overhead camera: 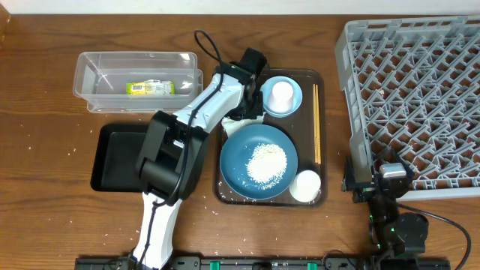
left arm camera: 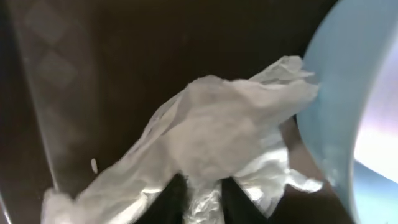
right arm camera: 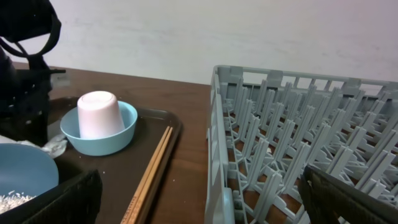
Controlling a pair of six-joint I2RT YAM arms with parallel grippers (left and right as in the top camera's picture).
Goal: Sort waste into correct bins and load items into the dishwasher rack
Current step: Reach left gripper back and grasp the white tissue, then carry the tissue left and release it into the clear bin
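Brown tray [overhead camera: 306, 142], left claw [left arm camera: 202, 199] pinching napkin [left arm camera: 217, 130] (crumpled)

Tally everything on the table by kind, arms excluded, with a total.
White cups: 2
Light-blue bowl: 1
Dark-blue plate: 1
Chopstick pair: 1
Napkin: 1
Snack wrapper: 1
Rice heap: 1
Clear box: 1
Black tray: 1
Brown tray: 1
Grey rack: 1
Total: 12

You're looking at thin, crumpled matt paper on the napkin [left arm camera: 211, 124]. Box [overhead camera: 97, 71] at 10 o'clock: clear glossy plastic. Rack [overhead camera: 420, 90] at 2: matt grey plastic. Chopsticks [overhead camera: 316, 124]: bare wood. Plate [overhead camera: 236, 161]: smooth, glossy. Table [overhead camera: 45, 112]: wood grain.
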